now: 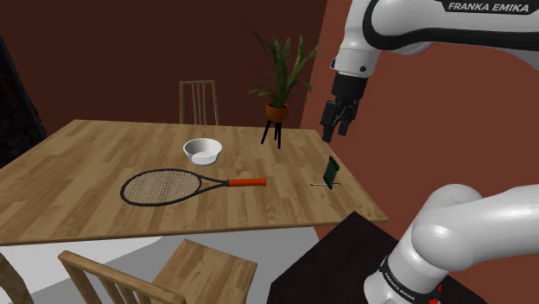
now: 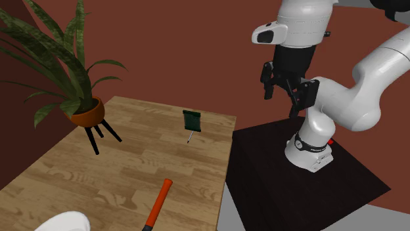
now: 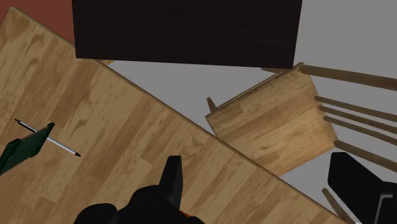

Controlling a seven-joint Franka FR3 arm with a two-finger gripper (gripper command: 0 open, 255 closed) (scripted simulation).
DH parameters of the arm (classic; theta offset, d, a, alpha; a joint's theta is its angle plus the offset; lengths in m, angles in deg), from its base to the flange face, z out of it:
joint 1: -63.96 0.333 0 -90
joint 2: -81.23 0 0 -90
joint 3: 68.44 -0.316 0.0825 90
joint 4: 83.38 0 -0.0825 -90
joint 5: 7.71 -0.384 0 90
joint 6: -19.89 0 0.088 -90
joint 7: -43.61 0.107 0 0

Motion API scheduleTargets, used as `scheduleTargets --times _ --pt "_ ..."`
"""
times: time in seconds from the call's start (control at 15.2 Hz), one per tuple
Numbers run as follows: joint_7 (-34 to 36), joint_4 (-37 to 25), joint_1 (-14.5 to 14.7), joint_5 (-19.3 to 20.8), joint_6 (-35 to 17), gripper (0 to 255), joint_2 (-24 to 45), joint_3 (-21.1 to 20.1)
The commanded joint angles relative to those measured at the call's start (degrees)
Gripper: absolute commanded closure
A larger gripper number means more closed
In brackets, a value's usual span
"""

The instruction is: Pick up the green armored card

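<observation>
The tool is hanging in the air with its fingers spread apart, holding nothing. The card is standing up on the worktop, near the edge by the stand.

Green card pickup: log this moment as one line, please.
green card: standing on table near edge, untouched | gripper: open, empty, raised clear of it | step: grasp not yet done
</observation>
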Motion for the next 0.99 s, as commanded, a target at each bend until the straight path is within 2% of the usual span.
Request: scheduleTargets --times 0.0,0.46,0.92 --pt "0.0 0.0 0.0 0.0 0.0 0 0.0 0.0" --pt "-0.68 10.58 -4.87 4.02 -15.54 0 -0.67 3.24" --pt "-1.2 18.12 -10.33 7.8 -32.75 0 3.09 7.2"
